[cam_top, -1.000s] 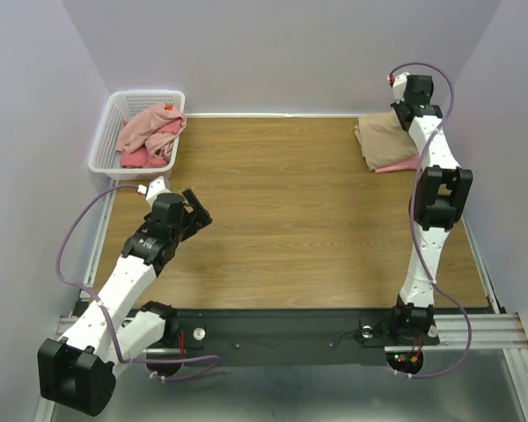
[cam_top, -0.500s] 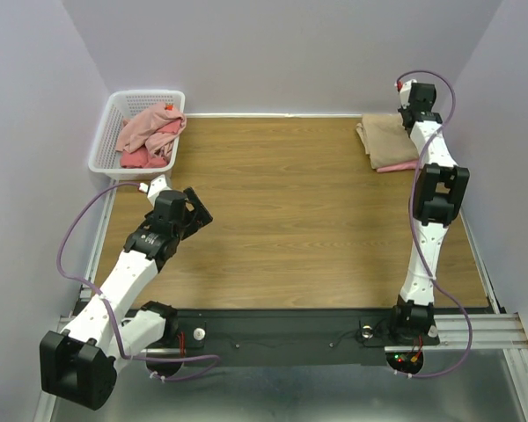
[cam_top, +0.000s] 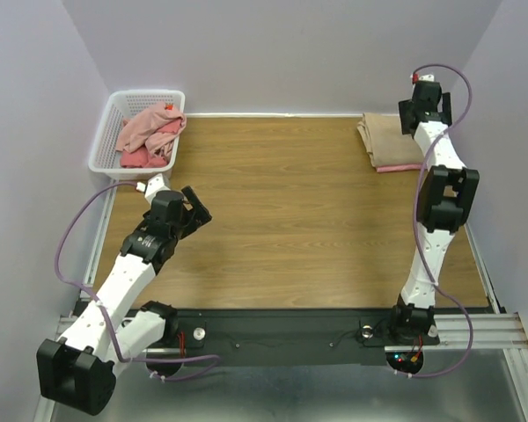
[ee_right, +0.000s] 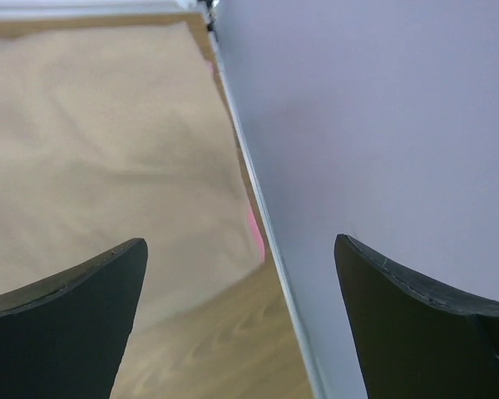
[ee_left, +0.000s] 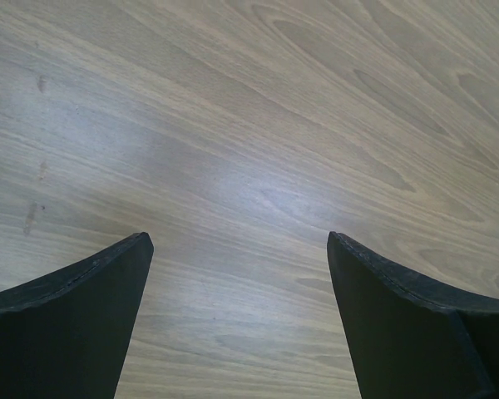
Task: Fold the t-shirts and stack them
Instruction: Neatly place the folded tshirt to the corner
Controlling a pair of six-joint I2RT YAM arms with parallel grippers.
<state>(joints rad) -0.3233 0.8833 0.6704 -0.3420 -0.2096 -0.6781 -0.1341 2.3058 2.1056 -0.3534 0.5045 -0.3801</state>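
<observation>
While the left hand (ee_left: 237,241) and right hand (ee_right: 240,241) are seen spread, the crumpled dusty-pink cloth t-shirts (cam_top: 148,132) are judged limp, best pinched at a fold.

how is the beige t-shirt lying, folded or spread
Folded: the beige cloth t-shirt is a compact rectangle, a salmon-pink cloth edge showing beneath it.

Tabletop (ee_left: 258,125) below left gripper (ee_left: 237,241): smooth wood grain, faint sheen noted. Beige t-shirt (ee_right: 108,141) below right gripper (ee_right: 239,241): soft matt cloth.
</observation>
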